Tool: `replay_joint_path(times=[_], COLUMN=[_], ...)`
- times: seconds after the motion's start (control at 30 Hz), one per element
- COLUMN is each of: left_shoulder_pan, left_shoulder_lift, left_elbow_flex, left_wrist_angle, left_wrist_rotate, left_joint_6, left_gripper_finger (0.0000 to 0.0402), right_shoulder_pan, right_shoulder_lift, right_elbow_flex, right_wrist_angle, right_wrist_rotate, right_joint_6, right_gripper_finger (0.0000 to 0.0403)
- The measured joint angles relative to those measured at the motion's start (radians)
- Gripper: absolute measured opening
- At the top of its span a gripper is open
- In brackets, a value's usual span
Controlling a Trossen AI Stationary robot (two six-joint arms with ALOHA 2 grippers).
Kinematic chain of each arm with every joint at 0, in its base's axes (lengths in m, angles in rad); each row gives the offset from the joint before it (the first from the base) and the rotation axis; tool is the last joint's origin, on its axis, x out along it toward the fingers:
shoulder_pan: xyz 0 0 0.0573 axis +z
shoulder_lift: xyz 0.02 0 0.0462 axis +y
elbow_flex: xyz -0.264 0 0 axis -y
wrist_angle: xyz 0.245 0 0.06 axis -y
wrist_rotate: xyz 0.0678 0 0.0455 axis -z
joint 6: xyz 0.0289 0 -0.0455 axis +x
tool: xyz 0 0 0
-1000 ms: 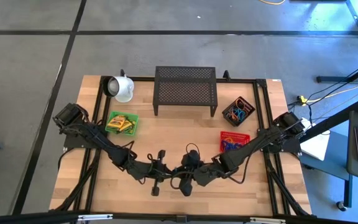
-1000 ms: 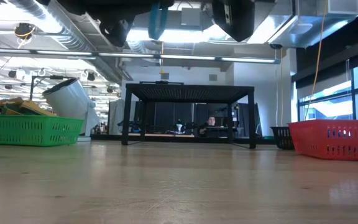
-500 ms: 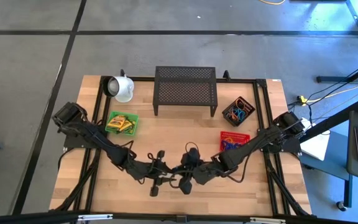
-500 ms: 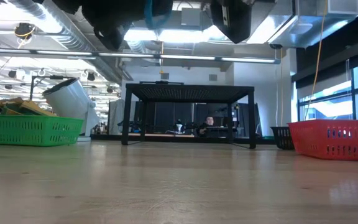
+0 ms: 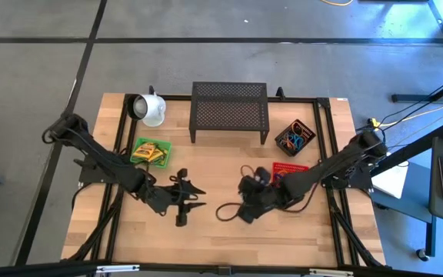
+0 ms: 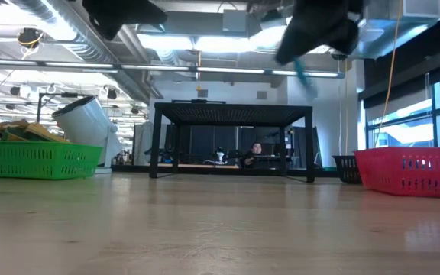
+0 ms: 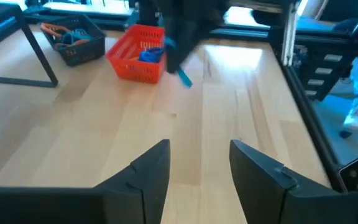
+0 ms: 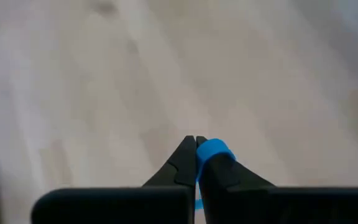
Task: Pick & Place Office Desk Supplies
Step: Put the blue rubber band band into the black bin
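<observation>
The wooden worktop [image 5: 229, 231] in its black frame is bare along the whole near strip and through the middle; everything else sits toward the far edge and the two sides. No brand, label or writing can be read on anything here, not even on the crayon boxes. The black mesh rack [image 5: 229, 111] stands at the middle of the far edge, with open wood in front of it. The left arm reaches in from the left side, and the left pincer [image 5: 193, 198] hangs over bare wood left of centre with its fingers [image 7: 151, 169] spread and nothing between them. The right arm comes in from the right side; the right pincer [image 5: 246, 211] is just right of centre, closed on a blue rubber band [image 8: 213, 151] whose loop dangles below it, lifted clear of the wood. A white mug [image 5: 151, 108] lies tipped at the far left corner. Near the left edge the green basket [image 5: 138, 151] holds the yellow-and-green crayon boxes [image 5: 152, 153]. Beside the right arm stands the red basket [image 5: 287, 167] with blue bands in it, and beyond it, toward the far right corner, the small black basket [image 5: 284, 132] holds what look like mixed coloured bands [image 5: 295, 139].
</observation>
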Motion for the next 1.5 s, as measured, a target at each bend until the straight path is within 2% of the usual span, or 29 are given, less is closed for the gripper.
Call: replay_joint_path(times=[0.2,0.4,0.57,0.73,0.83,1.07,1.27,1.5], left_shoulder_pan=[-0.010,-0.015,-0.015,-0.015,-0.015,-0.015,-0.015,-0.015], left_shoulder_lift=[-0.028,-0.028,-0.028,-0.028,-0.027,-0.027,-0.027,-0.027], left_elbow_flex=[0.000,0.000,0.000,0.000,0.000,0.000,0.000,0.000], left_wrist_angle=[0.005,-0.001,-0.007,-0.001,-0.001,0.000,-0.001,-0.001], left_wrist_rotate=[0.024,0.053,0.054,0.054,0.055,0.053,0.048,0.048], left_joint_6=[-0.001,-0.001,-0.001,-0.001,-0.001,0.000,0.000,0.000], left_gripper_finger=[0.0162,0.0163,0.0161,0.0164,0.0163,0.0163,0.0162,0.0164], right_shoulder_pan=[-0.027,-0.078,-0.165,-0.283,-0.354,-0.481,-0.531,-0.547], right_shoulder_lift=[-0.146,-0.264,-0.358,-0.450,-0.486,-0.497,-0.495,-0.495], right_elbow_flex=[0.000,-0.002,-0.059,-0.198,-0.292,-0.513,-0.669,-0.705], right_wrist_angle=[-0.324,-0.620,-0.716,-0.705,-0.681,-0.438,-0.157,-0.105], right_wrist_rotate=[0.063,0.188,0.248,0.249,0.249,0.293,0.294,0.297], right_joint_6=[0.017,0.095,0.147,0.170,0.256,0.287,0.270,0.254], right_gripper_finger=[0.0007,0.0007,0.0008,0.0008,0.0008,0.0009,0.0009,0.0009])
